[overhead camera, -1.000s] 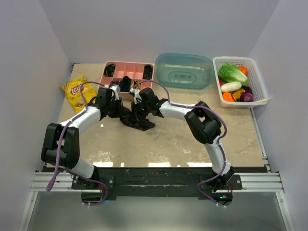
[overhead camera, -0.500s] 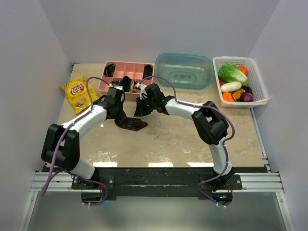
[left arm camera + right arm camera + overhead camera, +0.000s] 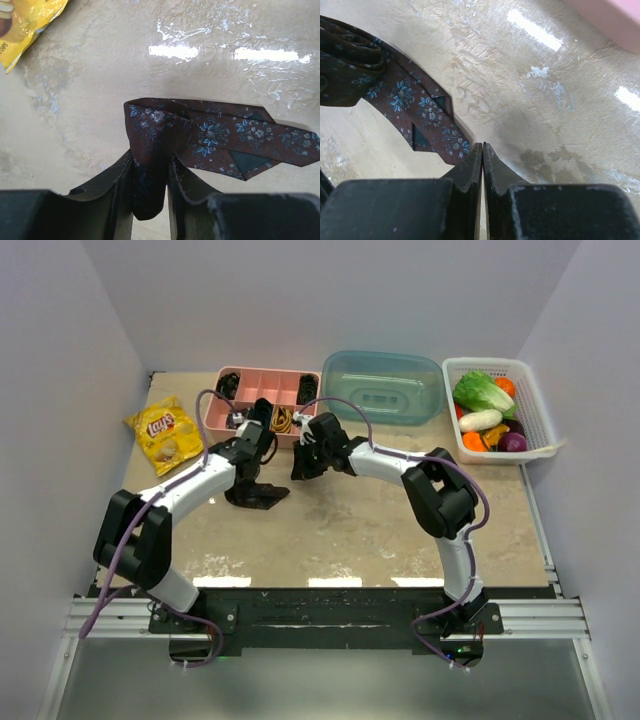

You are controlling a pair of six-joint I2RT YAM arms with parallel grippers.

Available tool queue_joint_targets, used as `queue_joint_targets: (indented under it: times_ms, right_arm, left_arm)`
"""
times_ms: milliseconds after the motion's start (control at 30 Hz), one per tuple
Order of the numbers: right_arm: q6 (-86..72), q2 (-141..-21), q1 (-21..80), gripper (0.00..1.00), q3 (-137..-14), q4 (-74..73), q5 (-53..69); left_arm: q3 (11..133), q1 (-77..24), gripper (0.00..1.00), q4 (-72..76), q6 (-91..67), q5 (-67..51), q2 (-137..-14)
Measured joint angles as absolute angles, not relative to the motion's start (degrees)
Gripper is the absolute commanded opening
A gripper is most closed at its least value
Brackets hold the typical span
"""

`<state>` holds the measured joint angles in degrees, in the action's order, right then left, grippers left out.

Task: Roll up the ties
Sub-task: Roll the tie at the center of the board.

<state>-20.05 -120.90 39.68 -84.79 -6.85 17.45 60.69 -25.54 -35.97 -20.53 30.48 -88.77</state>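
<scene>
The tie [image 3: 264, 498] is a dark maroon strip with small blue flowers, lying bunched on the table left of centre. My left gripper [image 3: 250, 476] is shut on it. In the left wrist view a fold of the tie [image 3: 220, 135] hangs pinched between my fingers [image 3: 150, 172], and the pointed end trails off to the right on the table. My right gripper [image 3: 300, 470] is shut and empty, just right of the tie. In the right wrist view its tips [image 3: 482, 146] hover beside the tie's end [image 3: 420, 112], apart from it.
A pink divided tray [image 3: 262, 372] holding small dark coils stands just behind the grippers. A yellow chip bag [image 3: 160, 430] lies at the back left, its corner showing in the left wrist view [image 3: 25, 25]. A teal lidded tub [image 3: 383, 385] and a white vegetable basket [image 3: 497, 410] stand at the back right.
The right gripper has stayed shut and moved a little to the right. The left gripper has pulled the tie bundle to the left.
</scene>
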Motion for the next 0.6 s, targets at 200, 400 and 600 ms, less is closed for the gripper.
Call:
queue_joint_targets:
  times_ms: [200,400,600]
  right_arm:
    - [-20.01,-120.68,39.66,0.06,-84.58,-6.85,17.41]
    - [-19.99,-120.68,39.18,0.06,-83.68,-6.98,17.43]
    - [-20.01,-120.66,38.54,0.06,-82.81,-6.87,17.52]
  left_arm:
    - [61.34,-29.28,0.11,-37.01,-21.96,34.89,-94.15]
    - [63.88,-32.84,0.15,-37.6,-23.33,37.6,-97.89]
    - [66.17,-35.42,0.18,-37.45,-24.29,38.2,-101.1]
